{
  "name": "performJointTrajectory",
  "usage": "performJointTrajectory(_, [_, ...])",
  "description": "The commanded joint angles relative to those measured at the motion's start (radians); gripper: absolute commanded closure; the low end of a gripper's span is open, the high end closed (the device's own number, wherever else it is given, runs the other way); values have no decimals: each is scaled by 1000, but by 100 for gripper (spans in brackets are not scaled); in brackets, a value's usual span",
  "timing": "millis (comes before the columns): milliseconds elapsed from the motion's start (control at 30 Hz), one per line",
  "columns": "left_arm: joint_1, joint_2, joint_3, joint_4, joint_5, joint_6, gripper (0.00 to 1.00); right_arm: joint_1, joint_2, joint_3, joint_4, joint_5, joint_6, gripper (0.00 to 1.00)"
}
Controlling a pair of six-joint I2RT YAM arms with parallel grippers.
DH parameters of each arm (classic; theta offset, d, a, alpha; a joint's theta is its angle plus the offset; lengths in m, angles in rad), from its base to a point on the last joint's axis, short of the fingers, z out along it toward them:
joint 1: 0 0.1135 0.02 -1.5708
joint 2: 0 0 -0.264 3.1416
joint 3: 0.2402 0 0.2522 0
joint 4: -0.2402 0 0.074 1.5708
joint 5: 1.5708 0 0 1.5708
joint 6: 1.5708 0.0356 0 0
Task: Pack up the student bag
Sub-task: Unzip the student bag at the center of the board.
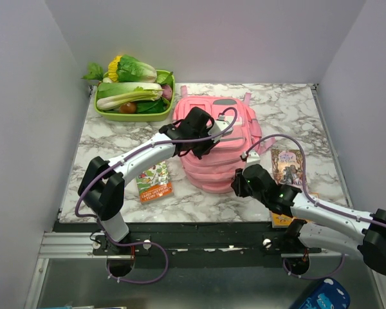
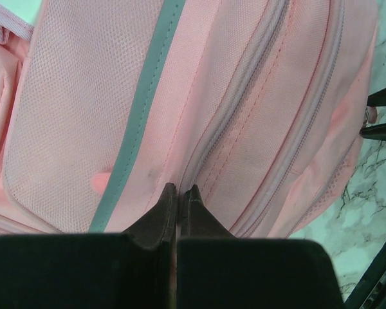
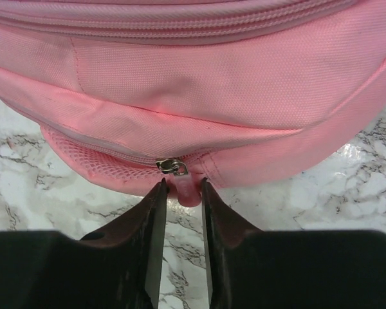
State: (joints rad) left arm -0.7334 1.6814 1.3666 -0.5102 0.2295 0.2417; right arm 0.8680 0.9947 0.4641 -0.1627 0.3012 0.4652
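The student bag (image 1: 220, 168) lies flat in the middle of the tabletop (image 1: 289, 109), between a book (image 1: 156, 181) on the left and another book (image 1: 287, 166) on the right.

The left fingers (image 2: 157, 215) are pressed together on top of the bag, beside a zip seam. We cannot tell whether they pinch any fabric or only rest on it. The right fingers (image 3: 148, 222) are spread a little at the near edge of the bag. The pink pull tab (image 3: 184, 193) sits between them, just under the metal slider (image 3: 172, 167), and they do not seem to squeeze it.

We think the tab can escape when the fingers close, because it is small and soft and only its end sits between them. If the left fingers hold nothing, a pull on the zip may drag the whole soft bag over the tabletop instead of opening it.

The top view gives us the layout, but there the right arm hides the zip. Only the right wrist view shows the slider and the tab up close. Only the left wrist view shows the closed left fingers against the seam.
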Motion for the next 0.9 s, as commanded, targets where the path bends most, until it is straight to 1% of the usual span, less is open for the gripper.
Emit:
performJointTrajectory(0, [12,-2,45,32,-33,-7,100,-4,-19,-38,78,-2,45,69])
performJointTrajectory(33, [12,-2,43,32,-33,-7,100,-4,-30,-53,80,3,61,72])
performJointTrajectory(133, [14,4,46,33,-30,-15,100,-3,-68,-70,78,-10,89,76])
performJointTrajectory(367, [12,9,54,33,-30,-35,100,-4,-113,-71,48,-72,153,82])
performJointTrajectory(500, [12,8,54,32,-32,-36,100,-4,-114,-32,35,-123,180,89])
performJointTrajectory(600, [12,6,51,35,-36,-38,100,-4,-76,11,13,-188,194,95])
performJointTrajectory(633, [12,9,54,33,-33,-41,100,-4,-61,37,11,-197,194,99])
performJointTrajectory(767, [12,18,75,19,-12,-68,100,-1,34,64,34,-238,196,99])
performJointTrajectory(867, [12,26,89,19,-10,-104,100,5,74,91,29,-241,210,99])
